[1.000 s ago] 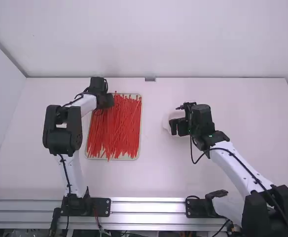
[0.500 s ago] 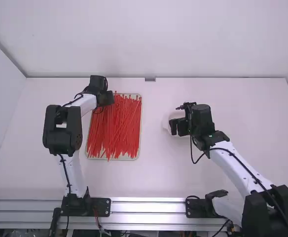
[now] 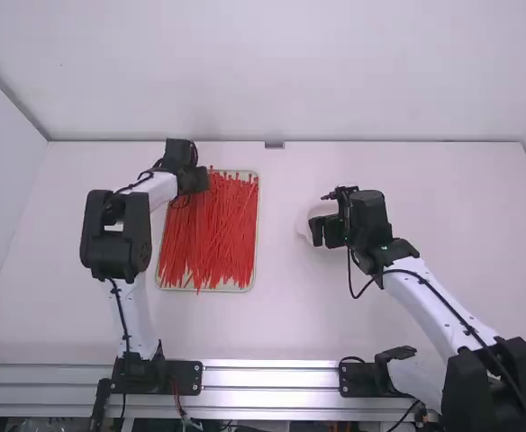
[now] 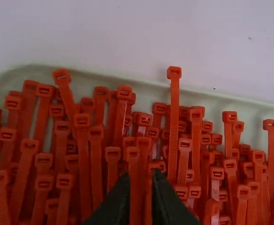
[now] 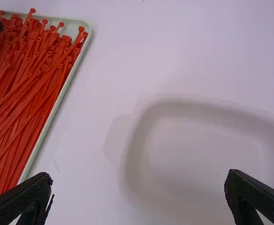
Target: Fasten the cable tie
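The left jaws are slightly open over the orange cable ties at the far end of the pile of ties in the tray. The right jaws are wide apart over a white dish on the counter, beside the tray.

Lab test cell, plain white walls, aluminium mounting rail

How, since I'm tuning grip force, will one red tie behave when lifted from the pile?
Probably light and floppy: the tie is a long thin strip, so its tail should droop. It may drag neighbours, since the pile lies crossed and overlapping in the tray.
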Motion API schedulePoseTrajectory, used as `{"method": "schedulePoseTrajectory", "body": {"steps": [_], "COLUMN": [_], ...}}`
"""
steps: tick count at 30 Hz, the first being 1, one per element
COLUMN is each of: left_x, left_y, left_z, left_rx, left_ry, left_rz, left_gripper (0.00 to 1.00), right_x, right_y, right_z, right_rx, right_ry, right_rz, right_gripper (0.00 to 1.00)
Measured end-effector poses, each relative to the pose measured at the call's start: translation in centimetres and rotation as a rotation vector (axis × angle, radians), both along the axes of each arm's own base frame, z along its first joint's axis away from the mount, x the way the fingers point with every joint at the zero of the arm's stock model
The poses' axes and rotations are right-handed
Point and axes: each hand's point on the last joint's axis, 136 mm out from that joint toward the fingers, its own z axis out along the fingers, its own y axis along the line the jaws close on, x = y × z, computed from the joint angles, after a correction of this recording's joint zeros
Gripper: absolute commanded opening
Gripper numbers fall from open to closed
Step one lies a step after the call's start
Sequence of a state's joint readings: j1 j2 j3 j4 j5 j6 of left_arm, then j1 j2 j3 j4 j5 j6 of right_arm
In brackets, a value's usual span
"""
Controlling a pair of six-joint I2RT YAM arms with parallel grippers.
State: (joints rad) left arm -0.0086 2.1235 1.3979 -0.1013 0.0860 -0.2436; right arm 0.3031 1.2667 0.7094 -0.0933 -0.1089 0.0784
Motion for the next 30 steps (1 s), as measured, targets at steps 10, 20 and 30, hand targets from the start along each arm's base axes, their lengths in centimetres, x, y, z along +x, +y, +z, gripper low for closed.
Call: {"method": "schedulePoseTrajectory", "body": {"steps": [10, 20, 30], "left_x": [-0.19, 0.49, 0.12], "left_y": [-0.16, -0.12, -0.11], "left_z": [-0.41, 0.05, -0.5], "left_rx": [-0.007, -0.002, -0.001], "left_ry": [0.012, -0.024, -0.019], "left_rz": [-0.006, -0.008, -0.009], "left_gripper": [0.16, 0.17, 0.18], "right_x": [0.01, 0.01, 0.01], "right_y": [-0.01, -0.01, -0.01], "right_z": [0.0, -0.01, -0.01], "right_rx": [0.0, 0.0, 0.0], "right_ry": [0.0, 0.001, 0.001], "right_rz": [-0.001, -0.001, -0.001], "right_gripper": [0.99, 0.99, 0.99]}}
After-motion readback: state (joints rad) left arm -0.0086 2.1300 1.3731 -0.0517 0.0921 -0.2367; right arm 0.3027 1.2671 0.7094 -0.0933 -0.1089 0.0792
